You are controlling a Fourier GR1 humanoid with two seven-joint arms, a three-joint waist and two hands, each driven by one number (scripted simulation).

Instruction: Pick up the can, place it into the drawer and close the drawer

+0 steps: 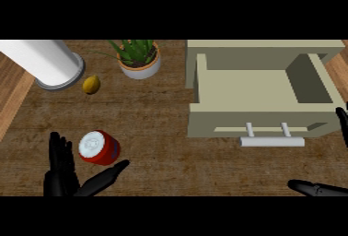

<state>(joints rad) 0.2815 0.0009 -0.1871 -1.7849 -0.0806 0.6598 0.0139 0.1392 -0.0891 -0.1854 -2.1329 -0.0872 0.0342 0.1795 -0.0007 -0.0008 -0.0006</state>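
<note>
My left hand (60, 177) is open: fingers straight up, thumb spread aside. The red can (99, 147) stands upright between them. Well right of the can, the drawer (252, 87) is open; my right hand (318, 188) is spread too.

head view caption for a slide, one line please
Left hand open beside the red can; drawer stands open, right hand low at the right edge.

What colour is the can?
The can is red with a white top, best seen in the head view.
</note>
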